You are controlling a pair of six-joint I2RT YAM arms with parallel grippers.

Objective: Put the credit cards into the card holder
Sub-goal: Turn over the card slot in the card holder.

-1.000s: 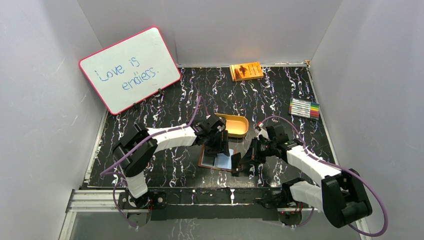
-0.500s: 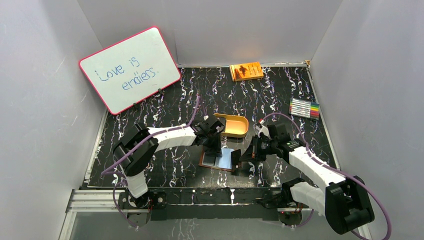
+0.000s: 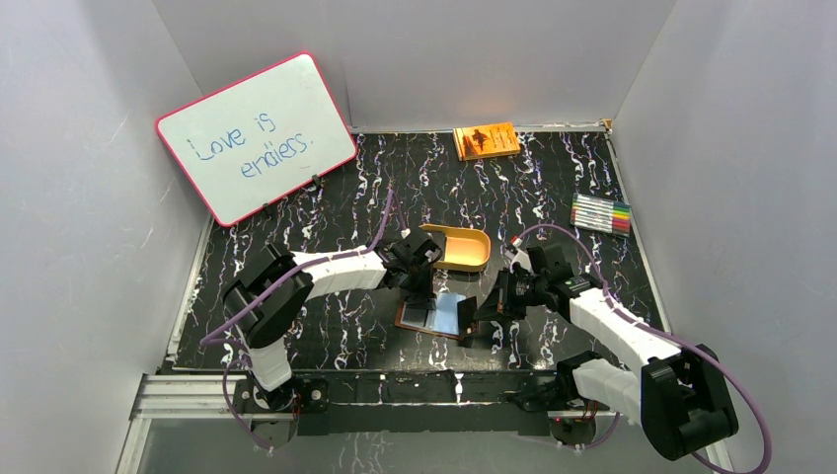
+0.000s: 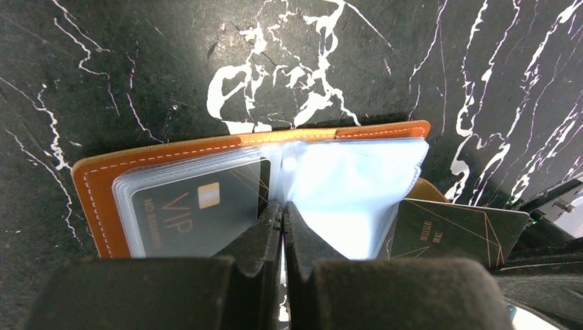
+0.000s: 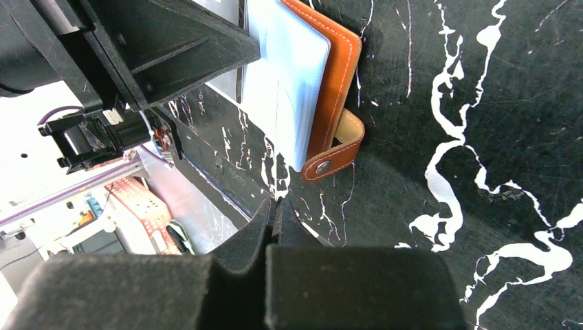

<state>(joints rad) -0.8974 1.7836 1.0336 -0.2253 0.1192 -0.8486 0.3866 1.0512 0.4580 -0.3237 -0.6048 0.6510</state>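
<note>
done: one credit card [image 4: 199, 216] sitting sleeved in card holder [image 4: 96, 185] | left: right gripper [image 5: 273, 210] seemingly pinching loose card [image 4: 460, 230], lower right | left gripper [image 4: 282, 213] sitting pressed together

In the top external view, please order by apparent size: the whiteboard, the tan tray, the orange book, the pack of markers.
1. whiteboard, clearly the largest.
2. tan tray, orange book and pack of markers: they look about alike, so I do not rank them.

Whiteboard [image 3: 257, 138] reads "Love is endless."; card [image 4: 199, 216] reads "VIP".
</note>
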